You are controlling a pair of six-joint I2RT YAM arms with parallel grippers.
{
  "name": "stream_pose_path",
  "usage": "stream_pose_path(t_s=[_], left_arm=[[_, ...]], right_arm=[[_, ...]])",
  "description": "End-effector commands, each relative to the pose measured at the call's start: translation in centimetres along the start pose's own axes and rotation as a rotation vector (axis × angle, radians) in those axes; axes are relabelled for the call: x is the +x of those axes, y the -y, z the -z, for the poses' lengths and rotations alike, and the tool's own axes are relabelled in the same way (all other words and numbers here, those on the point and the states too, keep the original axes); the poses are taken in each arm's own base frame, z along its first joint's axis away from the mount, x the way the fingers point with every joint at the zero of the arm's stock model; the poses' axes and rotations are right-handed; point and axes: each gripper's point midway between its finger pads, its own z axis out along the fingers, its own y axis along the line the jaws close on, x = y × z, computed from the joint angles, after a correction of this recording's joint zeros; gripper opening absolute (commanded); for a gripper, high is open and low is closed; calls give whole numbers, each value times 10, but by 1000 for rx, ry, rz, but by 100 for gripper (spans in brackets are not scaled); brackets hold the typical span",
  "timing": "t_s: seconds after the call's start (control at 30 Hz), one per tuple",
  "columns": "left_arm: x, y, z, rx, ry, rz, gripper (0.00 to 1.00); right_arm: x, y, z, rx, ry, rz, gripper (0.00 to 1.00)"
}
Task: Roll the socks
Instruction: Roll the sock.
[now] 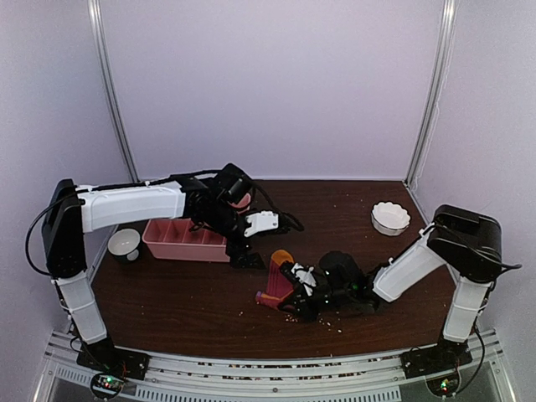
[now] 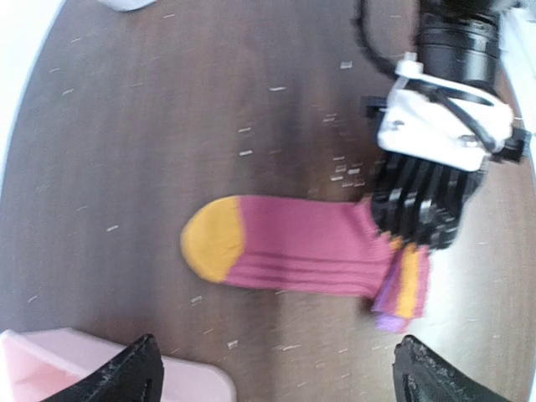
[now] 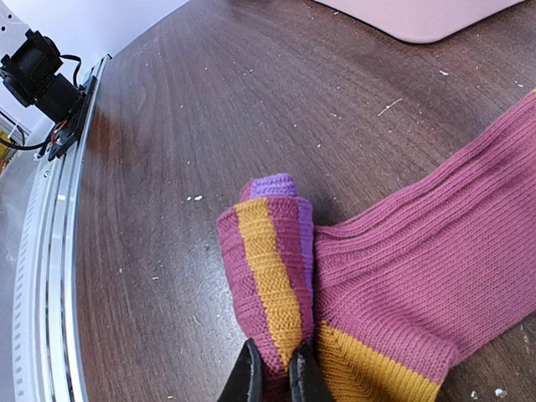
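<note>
Socks (image 1: 275, 283) lie on the dark table (image 1: 167, 310) about midway across, nearer than the pink tray (image 1: 186, 239) and a little to its right. They are magenta, with an orange toe pointing toward the far side and orange and purple bands at the cuff. The cuff end is turned over into a small fold. The right fingers (image 3: 248, 375), reaching in from the right, are clenched on that folded fabric. The left fingers (image 2: 126, 373) are spread wide and released, hanging by the tray's right end near the toe, clear of the fabric. A white bowl (image 1: 390, 218) sits at the far right, and a small white cup (image 1: 124, 244) stands just left of the tray.
</note>
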Motion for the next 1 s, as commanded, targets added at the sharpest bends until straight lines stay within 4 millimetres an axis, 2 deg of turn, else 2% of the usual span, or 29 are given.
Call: stream_pose_path(t_s=[0.0, 0.13, 0.2, 0.23, 0.27, 0.33, 0.43, 0.5, 0.57, 0.63, 0.67, 0.87, 0.97], left_arm=[[1, -27, 11, -183, -57, -46, 98], [-6, -36, 28, -284, -52, -62, 98], [0, -59, 33, -375, -45, 87, 98], [6, -63, 28, -353, -60, 128, 98], [11, -54, 21, -245, -69, 145, 98], [9, -33, 10, -72, -44, 130, 98], [7, 7, -10, -49, -55, -63, 96], [7, 34, -18, 18, -28, -121, 86], [9, 52, -27, 94, -8, -128, 72], [11, 60, -36, 147, 2, -120, 58], [10, 64, -42, 175, 10, -111, 55], [13, 72, -70, 260, -17, -68, 46], [16, 75, -79, 286, -27, -48, 36]], right_arm=[[140, 43, 22, 210, -445, -211, 0], [147, 47, 24, 220, -463, -236, 0], [148, 46, 23, 211, -461, -240, 0], [148, 45, 23, 204, -459, -243, 0], [147, 44, 22, 197, -458, -245, 0], [147, 43, 22, 189, -453, -263, 0], [146, 41, 21, 162, -433, -330, 0], [147, 39, 20, 127, -424, -387, 0], [151, 38, 20, 97, -426, -444, 0], [155, 37, 21, 78, -422, -477, 0], [156, 37, 22, 74, -421, -483, 0], [159, 37, 25, 73, -430, -487, 0], [158, 36, 25, 68, -428, -489, 0]])
